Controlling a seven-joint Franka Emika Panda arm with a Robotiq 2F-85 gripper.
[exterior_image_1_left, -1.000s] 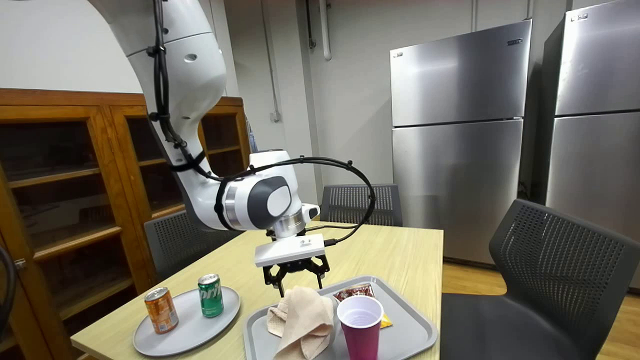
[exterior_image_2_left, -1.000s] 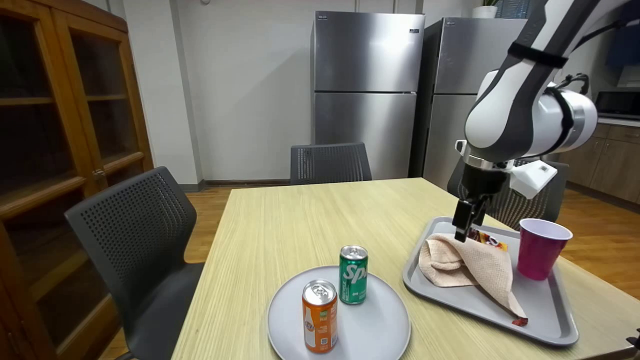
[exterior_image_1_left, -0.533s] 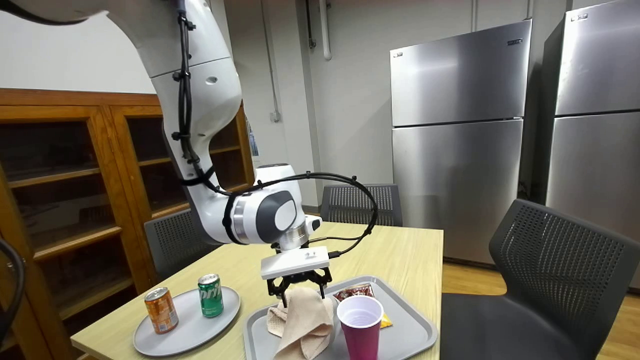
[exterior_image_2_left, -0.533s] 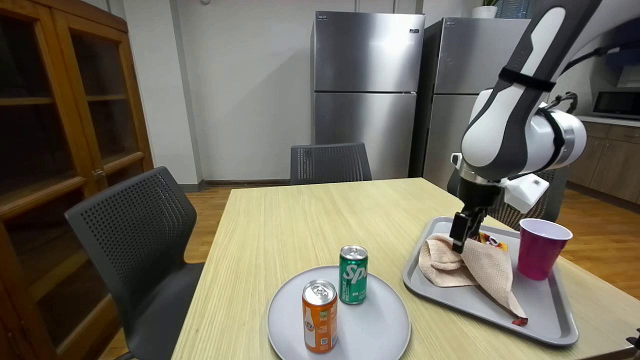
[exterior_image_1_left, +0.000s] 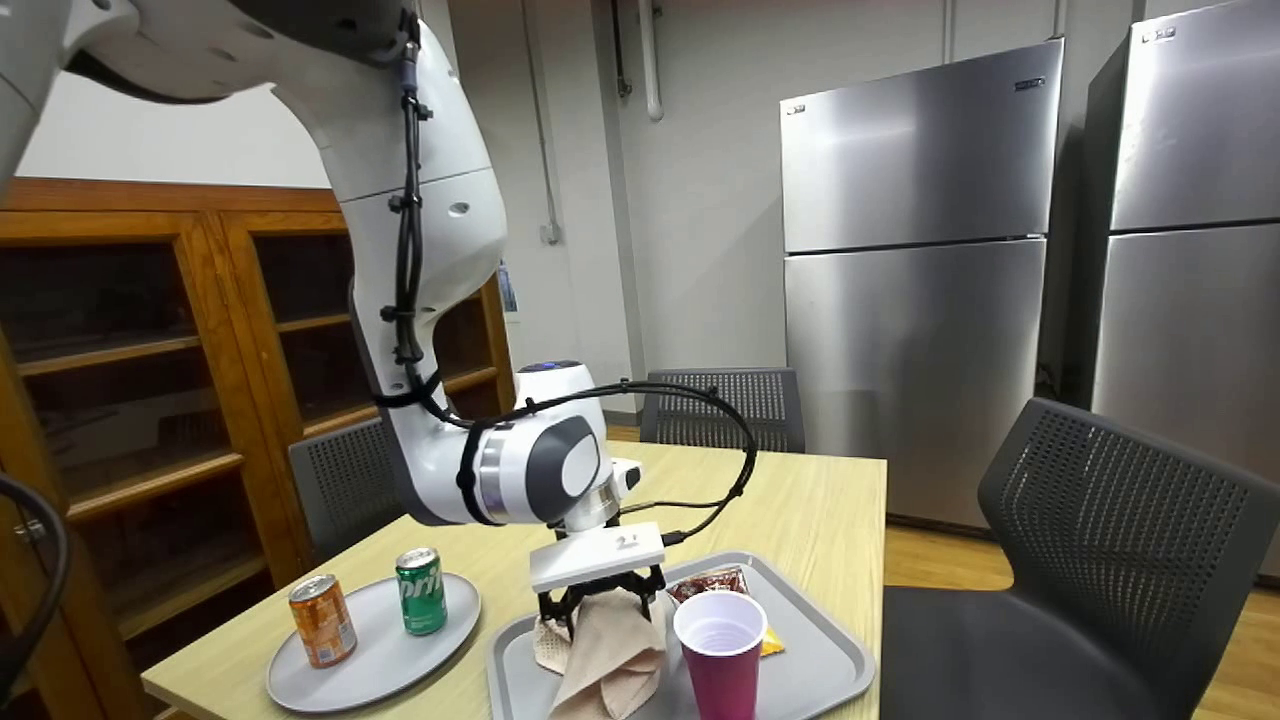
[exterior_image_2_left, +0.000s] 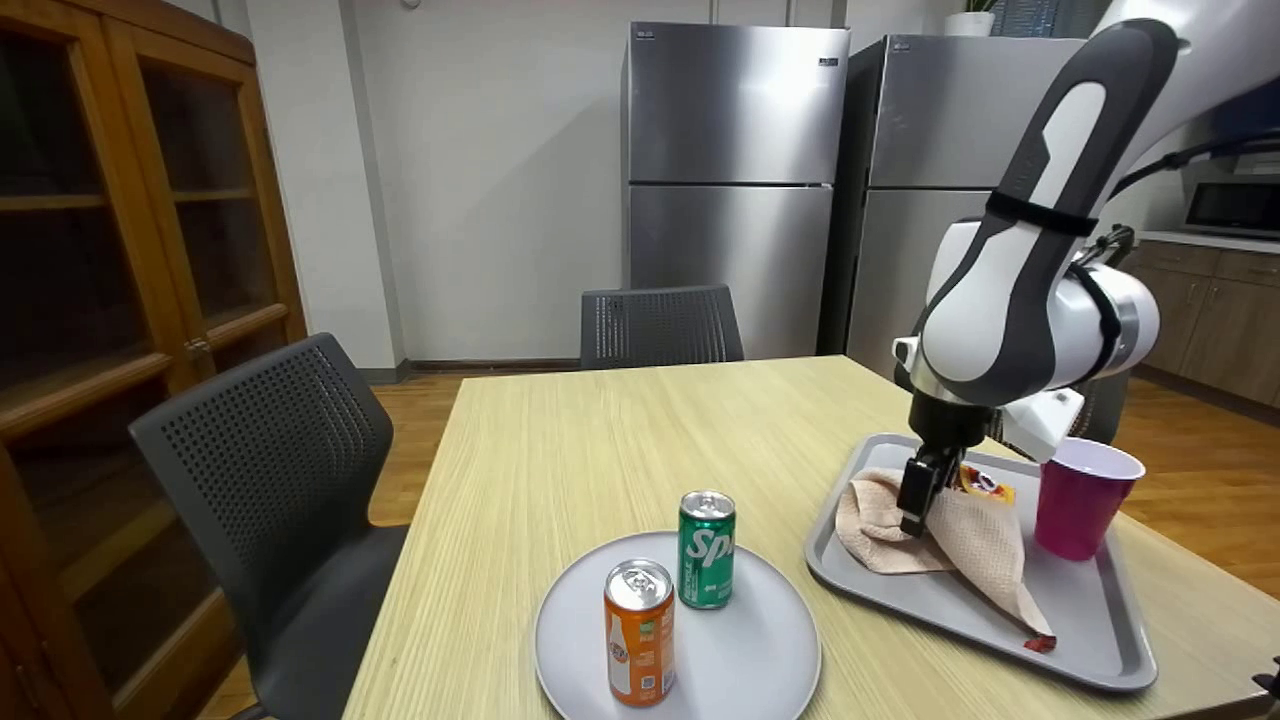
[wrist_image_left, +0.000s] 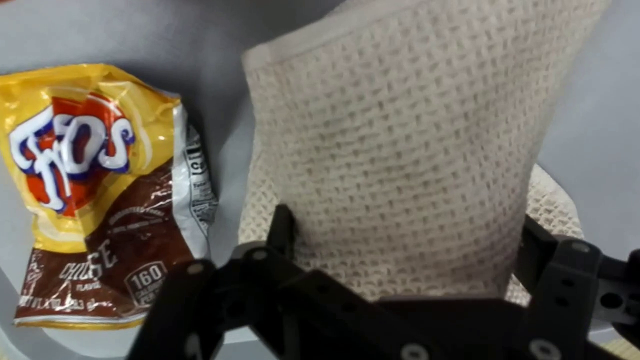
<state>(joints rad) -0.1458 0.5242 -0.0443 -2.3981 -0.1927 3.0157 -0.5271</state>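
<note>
The white arm (exterior_image_1_left: 455, 240) slants down low over the gray tray (exterior_image_1_left: 815, 660), its fingers (wrist_image_left: 281, 231) aimed downward and spread wide, one on each side of the beige cloth (wrist_image_left: 400, 150) that lies bunched on that tray.

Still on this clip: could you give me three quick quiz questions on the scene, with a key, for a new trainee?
1. How do the jaws of the gripper stand at the cloth?
A) shut, pinching one corner
B) open, with part of it between them
C) shut, well away from it

2. True or false: the green can and the orange can both stand upright on the round plate.

3. In the wrist view, what lies on the tray to the left of the cloth?

Key: 1, B; 2, true; 3, a yellow-and-brown snack packet.
</note>
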